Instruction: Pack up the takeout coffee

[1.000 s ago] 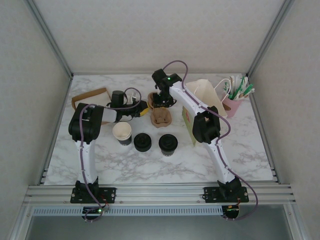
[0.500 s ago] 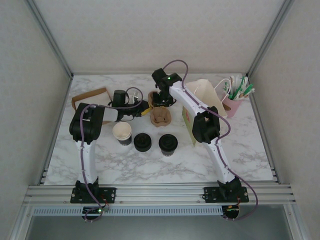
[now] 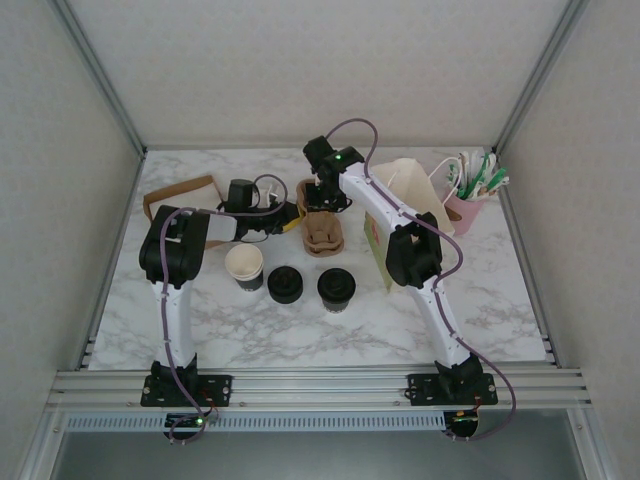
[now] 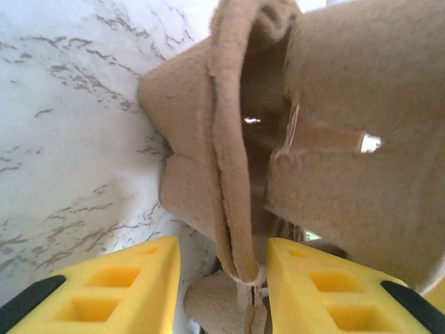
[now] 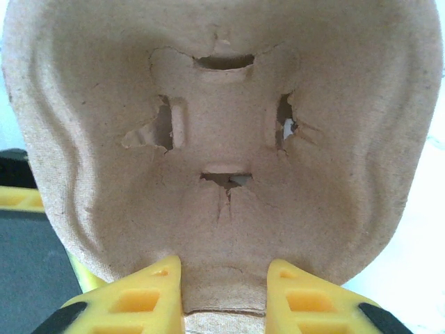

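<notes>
Over the veined marble tabletop [image 3: 500, 300], right jaws clamp the fibrous moulded-pulp tray [image 3: 322, 235], left jaws part open around its rim.

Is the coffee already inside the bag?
No, the coffee stands on the table, out in the open to the left of the bag.

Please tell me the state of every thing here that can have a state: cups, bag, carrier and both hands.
takeout coffee, upright, lid on, not yet packed
open cup, upright, no lid
paper bag, standing, mouth open
cup carrier, gripped by the right hand
left hand, part open around the carrier's rim
right hand, shut on the carrier's edge
</notes>
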`<action>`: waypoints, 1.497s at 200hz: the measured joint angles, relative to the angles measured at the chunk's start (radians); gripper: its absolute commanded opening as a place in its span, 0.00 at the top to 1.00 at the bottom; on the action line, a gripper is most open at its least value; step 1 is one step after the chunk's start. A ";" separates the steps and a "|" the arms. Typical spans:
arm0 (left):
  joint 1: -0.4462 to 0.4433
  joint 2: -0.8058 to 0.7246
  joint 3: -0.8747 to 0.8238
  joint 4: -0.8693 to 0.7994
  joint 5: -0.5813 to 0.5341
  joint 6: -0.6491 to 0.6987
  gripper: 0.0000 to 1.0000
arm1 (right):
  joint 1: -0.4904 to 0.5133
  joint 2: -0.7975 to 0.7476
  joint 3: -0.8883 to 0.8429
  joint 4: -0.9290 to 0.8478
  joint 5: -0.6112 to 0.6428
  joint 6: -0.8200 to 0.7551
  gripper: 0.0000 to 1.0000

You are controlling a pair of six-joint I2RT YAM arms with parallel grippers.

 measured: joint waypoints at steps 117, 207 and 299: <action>-0.005 -0.031 -0.012 -0.010 0.000 0.008 0.62 | 0.001 -0.006 -0.003 0.013 0.033 0.010 0.74; 0.003 -0.084 0.025 -0.038 -0.019 0.015 0.60 | 0.049 -0.246 -0.003 0.002 0.033 -0.028 0.73; 0.005 -0.179 0.059 -0.117 -0.076 0.015 0.58 | 0.121 -0.429 -0.001 -0.032 -0.041 -0.077 0.73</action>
